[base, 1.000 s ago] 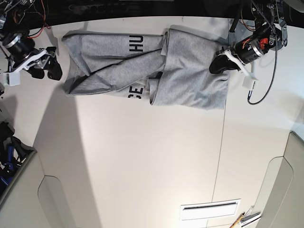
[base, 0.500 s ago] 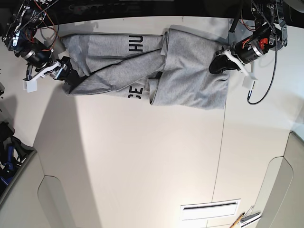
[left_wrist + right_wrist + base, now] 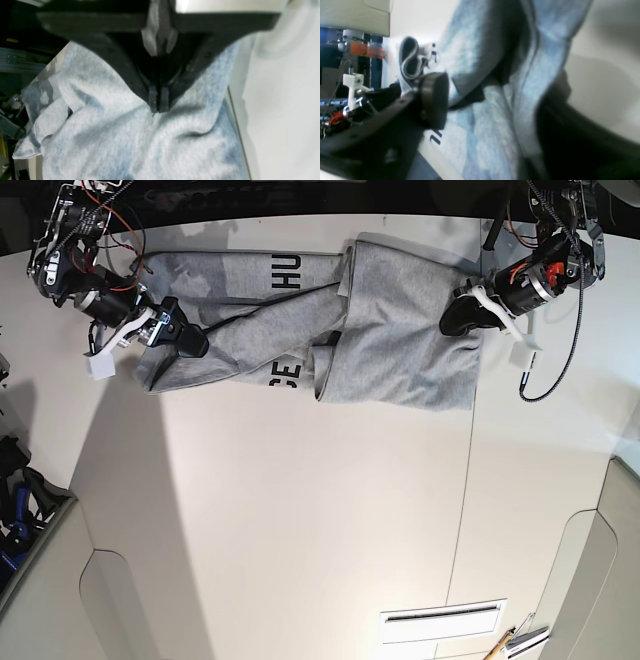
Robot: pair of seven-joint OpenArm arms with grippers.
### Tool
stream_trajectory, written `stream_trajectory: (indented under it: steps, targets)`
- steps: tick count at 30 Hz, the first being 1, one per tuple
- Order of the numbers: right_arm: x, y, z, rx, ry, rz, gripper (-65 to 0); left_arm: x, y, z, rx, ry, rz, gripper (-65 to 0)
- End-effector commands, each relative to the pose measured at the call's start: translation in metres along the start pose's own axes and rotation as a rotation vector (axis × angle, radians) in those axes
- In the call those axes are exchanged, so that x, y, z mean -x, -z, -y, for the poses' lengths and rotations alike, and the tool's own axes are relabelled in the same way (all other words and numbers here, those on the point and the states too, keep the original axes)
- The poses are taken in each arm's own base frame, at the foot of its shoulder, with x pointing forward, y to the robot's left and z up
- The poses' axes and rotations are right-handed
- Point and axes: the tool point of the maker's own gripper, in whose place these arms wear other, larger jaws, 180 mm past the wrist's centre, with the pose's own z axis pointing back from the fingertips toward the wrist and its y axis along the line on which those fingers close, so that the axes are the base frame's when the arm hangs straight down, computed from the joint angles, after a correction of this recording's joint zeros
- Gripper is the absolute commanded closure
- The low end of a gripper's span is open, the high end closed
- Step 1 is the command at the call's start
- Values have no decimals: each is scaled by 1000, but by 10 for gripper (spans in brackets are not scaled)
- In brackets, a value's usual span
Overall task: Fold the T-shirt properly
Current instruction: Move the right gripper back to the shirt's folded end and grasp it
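The grey T-shirt (image 3: 390,330) lies crumpled and partly folded along the table's far edge, with black letters (image 3: 290,275) showing. My left gripper (image 3: 462,315) sits on the shirt's right end. In the left wrist view this gripper (image 3: 158,103) is shut on a pinch of the T-shirt (image 3: 140,142). My right gripper (image 3: 182,337) reaches over the shirt's left end. In the right wrist view its jaws (image 3: 495,112) stand apart, with a round pad (image 3: 435,100) on one side and folds of the T-shirt (image 3: 490,105) between them.
A seam (image 3: 468,490) runs down the white table. A white slotted plate (image 3: 443,620) and some tools (image 3: 515,642) lie near the front edge. Beige panels (image 3: 590,580) flank the lower corners. Cables (image 3: 555,380) hang by the left arm.
My right gripper has moved from beside the shirt's left end onto the cloth, and its jaws have narrowed a little. The left gripper has stayed in place, shut on the shirt.
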Motion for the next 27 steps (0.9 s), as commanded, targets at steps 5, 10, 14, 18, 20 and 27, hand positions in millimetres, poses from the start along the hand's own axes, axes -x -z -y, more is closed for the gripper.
stream_trajectory:
  steps: [5, 10, 14, 18, 20, 27]
  targets:
    - [-10, 0, -2, 2, -27, 0, 0, 4, -2, 7, 40, -9, -24, 0]
    - [-37, 0, -5, 6, -82, 25, 0, -6, -6, 38, 204, -8, 23, 0]
    - [-57, -6, -3, 28, -134, 24, 0, -25, -15, 59, 255, 46, 69, 0]
    - [-63, -12, -4, 18, -155, -3, 0, -44, -30, 69, 244, 131, 112, 0]
    - [-60, -13, -10, -18, -150, -19, 0, -48, -36, 62, 207, 152, 112, 0]
    - [-48, -13, -43, -204, -127, -31, 0, -48, -46, -1, -69, 167, 99, 0]
